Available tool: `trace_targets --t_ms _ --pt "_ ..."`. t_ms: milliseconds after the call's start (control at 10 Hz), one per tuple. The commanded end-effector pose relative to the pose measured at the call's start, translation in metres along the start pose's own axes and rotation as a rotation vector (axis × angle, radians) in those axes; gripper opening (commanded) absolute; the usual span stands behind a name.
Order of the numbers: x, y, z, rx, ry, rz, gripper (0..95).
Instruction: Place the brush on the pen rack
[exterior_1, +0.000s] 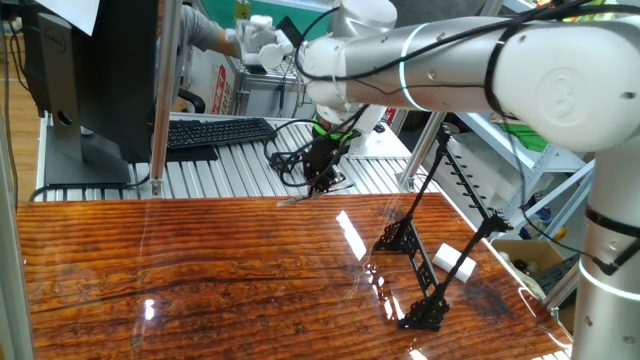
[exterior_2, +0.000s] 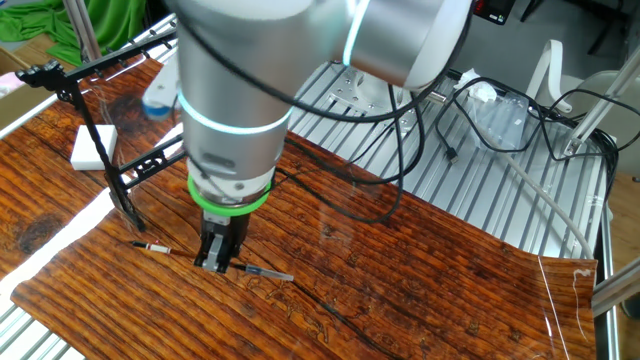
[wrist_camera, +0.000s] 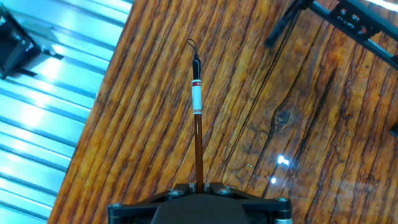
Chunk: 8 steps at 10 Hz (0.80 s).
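While the gripper is pinching nearly shut on the brush at lower centre, well above the table, the pen rack is standing apart at lower right; carrying and placing are remaining.

My counter is glossy, dark-grained wood. The pen rack stands on it with a white block just beside. The brush is above the surface near the edge bordering ribbed metal.
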<state>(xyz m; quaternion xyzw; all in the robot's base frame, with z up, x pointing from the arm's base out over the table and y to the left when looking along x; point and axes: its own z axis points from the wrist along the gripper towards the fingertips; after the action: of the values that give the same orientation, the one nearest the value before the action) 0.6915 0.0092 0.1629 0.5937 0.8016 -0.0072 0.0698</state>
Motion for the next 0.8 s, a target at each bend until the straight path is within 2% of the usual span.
trace_targets --t_ms 100,400,500,600,800 --pt "-0.0006 0.0006 0.0000 -0.021 -0.008 0.024 0.0" --pt "-0.0006 0.0006 0.0000 -0.036 -0.013 0.036 0.0" --pt "-0.0006 0.0006 0.0000 -0.041 -0.022 0.031 0.0" --pt "-0.0006 0.0006 0.0000 -0.040 -0.033 0.026 0.0" --pt "-0.0006 0.0006 0.0000 -0.042 -0.037 0.016 0.0"
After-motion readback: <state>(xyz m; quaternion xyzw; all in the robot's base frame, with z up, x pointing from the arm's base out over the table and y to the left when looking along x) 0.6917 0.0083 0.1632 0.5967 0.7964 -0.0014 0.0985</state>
